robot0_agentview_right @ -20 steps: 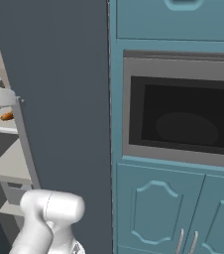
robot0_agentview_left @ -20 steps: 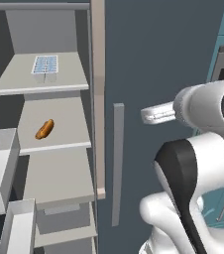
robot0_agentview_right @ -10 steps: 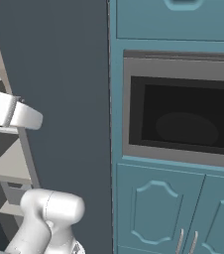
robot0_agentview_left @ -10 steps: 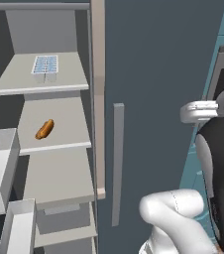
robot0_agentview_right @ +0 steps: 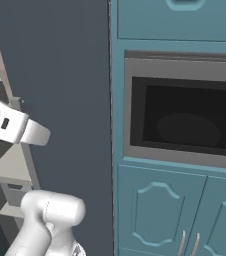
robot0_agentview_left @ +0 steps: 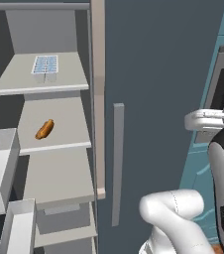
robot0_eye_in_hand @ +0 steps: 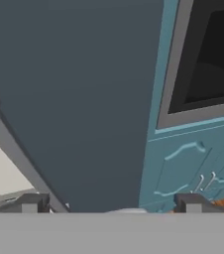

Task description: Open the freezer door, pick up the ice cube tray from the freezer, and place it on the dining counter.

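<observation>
The freezer (robot0_agentview_left: 54,163) stands open, with light grey shelves. The pale blue ice cube tray (robot0_agentview_left: 45,65) lies flat on its top shelf. At the left edge the freezer door is swung out, showing its inner white bins (robot0_agentview_left: 0,168). My gripper (robot0_eye_in_hand: 111,203) is open with nothing between its dark fingertips (robot0_eye_in_hand: 32,203), and it faces the plain slate-grey fridge door (robot0_eye_in_hand: 84,99), well to the right of the tray. The white wrist (robot0_agentview_left: 205,119) hangs in front of the oven. The dining counter is out of view.
An orange-brown food item (robot0_agentview_left: 44,129) lies on the second shelf. The plain door carries a grey vertical handle (robot0_agentview_left: 117,163). To the right stands a teal cabinet wall (robot0_agentview_right: 155,200) with a built-in black oven (robot0_agentview_right: 185,115). The arm's white links (robot0_agentview_left: 178,218) fill the lower right.
The arm has swung to the right, away from the freezer opening, and its wrist has come further into the right base view. The gripper stays open. The tray has not moved.
</observation>
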### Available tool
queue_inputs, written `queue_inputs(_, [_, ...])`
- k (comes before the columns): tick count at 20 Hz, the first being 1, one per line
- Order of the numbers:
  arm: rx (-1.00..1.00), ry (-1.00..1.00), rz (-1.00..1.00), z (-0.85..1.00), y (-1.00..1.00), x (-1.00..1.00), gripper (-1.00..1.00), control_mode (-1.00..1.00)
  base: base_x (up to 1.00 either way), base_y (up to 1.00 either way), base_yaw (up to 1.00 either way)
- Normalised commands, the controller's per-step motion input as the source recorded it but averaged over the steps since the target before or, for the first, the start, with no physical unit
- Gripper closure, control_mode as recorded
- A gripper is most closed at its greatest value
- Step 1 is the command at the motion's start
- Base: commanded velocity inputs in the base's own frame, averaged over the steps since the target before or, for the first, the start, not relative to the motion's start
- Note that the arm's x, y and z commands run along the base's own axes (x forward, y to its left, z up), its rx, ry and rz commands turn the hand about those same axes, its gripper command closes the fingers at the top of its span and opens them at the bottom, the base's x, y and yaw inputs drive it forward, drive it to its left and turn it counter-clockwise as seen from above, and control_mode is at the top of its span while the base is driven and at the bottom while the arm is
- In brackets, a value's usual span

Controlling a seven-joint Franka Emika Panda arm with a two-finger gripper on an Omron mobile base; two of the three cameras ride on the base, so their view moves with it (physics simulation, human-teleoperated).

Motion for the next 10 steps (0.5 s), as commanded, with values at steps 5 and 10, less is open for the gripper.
queue_inputs(5, [-0.01,0.09,0.15,0.0,0.19,0.0,-1.0,-1.0,0.0,0.0,0.0])
queue_inputs(10, [0.0,0.05,0.22,-0.04,0.14,0.0,-1.0,-1.0,0.0,0.0,0.0])
